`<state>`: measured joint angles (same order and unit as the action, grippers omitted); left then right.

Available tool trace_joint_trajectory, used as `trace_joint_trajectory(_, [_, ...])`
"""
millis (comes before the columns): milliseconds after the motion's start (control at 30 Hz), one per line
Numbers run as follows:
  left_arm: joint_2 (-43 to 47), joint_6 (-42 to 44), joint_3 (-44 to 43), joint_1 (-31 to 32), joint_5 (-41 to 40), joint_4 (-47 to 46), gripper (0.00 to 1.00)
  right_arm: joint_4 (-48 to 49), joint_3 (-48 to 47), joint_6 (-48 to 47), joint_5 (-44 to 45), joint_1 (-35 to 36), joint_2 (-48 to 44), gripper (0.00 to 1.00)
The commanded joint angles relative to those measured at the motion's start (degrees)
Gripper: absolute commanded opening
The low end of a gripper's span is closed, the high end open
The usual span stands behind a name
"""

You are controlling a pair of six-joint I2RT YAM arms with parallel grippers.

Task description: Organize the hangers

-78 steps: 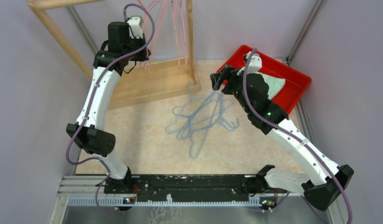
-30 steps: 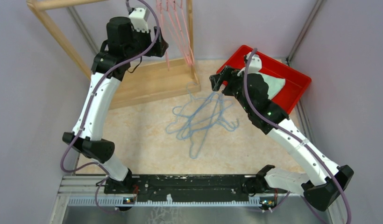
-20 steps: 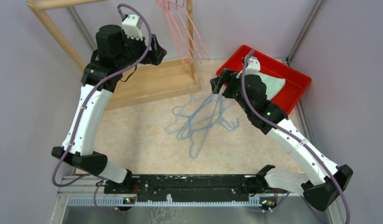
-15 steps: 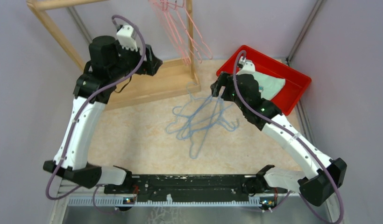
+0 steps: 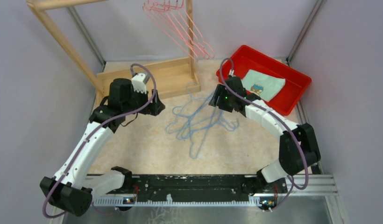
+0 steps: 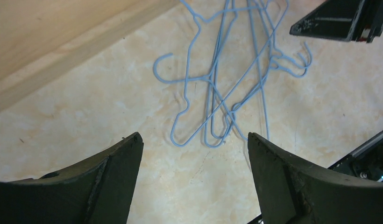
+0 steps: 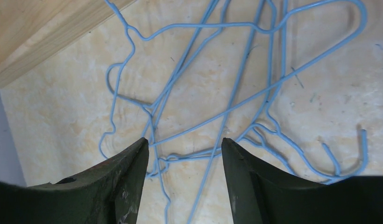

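Tabletop (image 5: pixel 133 144) centre: tangled blue hangers (image 5: pixel 201 122) come next. Left gripper (image 5: pixel 158 106) has left pink hangers (image 5: pixel 180 28) racked up top; right gripper (image 5: pixel 213 100) lowered, both wide, empty.

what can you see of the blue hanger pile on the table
The blue hanger pile is several thin, light blue wire-like hangers, triangular with hooked tops, tangled and overlapping. It lies flat on the beige table, beside the wooden rack base. The open left hand and right hand sit near it, neither gripping it.
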<state>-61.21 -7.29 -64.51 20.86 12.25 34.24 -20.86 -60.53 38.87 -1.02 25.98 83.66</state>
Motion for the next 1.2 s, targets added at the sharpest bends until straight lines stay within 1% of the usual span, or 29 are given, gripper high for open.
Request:
trace_joint_trajectory(0, [3.62, 1.73, 5.17, 0.10, 3.04, -9.69, 0.87, 7.27, -6.38, 5.65, -6.35, -1.24, 4.47, 0.60])
trace_joint_trajectory(133, [2.09, 3.88, 7.59, 0.14, 6.26, -14.55, 0.87, 6.97, -11.96, 8.42, -6.92, -1.71, 10.34, 0.60])
trace_joint_trajectory(233, [-2.38, 4.72, 8.83, 0.23, 12.10, -18.36, 0.87, 7.13, -14.43, 10.11, -6.54, -1.87, 13.84, 0.59])
trace_joint_trajectory(300, [-5.62, 5.38, 9.49, 0.27, 13.95, -21.40, 0.85, 7.27, -15.09, 10.45, -6.34, -2.04, 14.10, 0.59])
trace_joint_trajectory(433, [-14.16, 8.24, 7.48, 0.37, 14.94, -23.90, 0.81, 6.21, -14.28, 9.75, -4.92, -2.60, 11.80, 0.59])
trace_joint_trajectory(600, [-26.19, 12.80, -0.26, 1.57, 14.95, -21.03, 0.78, 5.52, -9.70, 8.03, -3.77, -5.02, 5.39, 0.59])
trace_joint_trajectory(700, [-32.69, 13.66, -3.83, 1.79, 14.67, -21.81, 0.78, 4.59, -7.78, 7.42, -3.99, -7.22, 2.67, 0.59])
trace_joint_trajectory(900, [-42.05, 15.95, -10.60, 2.22, 16.00, -21.83, 0.77, 3.07, -5.26, 6.63, -5.33, -11.71, -0.46, 0.59])
trace_joint_trajectory(1033, [-46.62, 17.35, -12.91, 2.41, 16.23, -20.85, 0.76, 2.87, -3.96, 6.39, -6.31, -13.68, -1.61, 0.59])
trace_joint_trajectory(1167, [-49.53, 17.83, -14.05, 2.75, 18.35, -20.65, 0.75, 2.89, -3.05, 6.27, -7.40, -15.33, -1.84, 0.59])
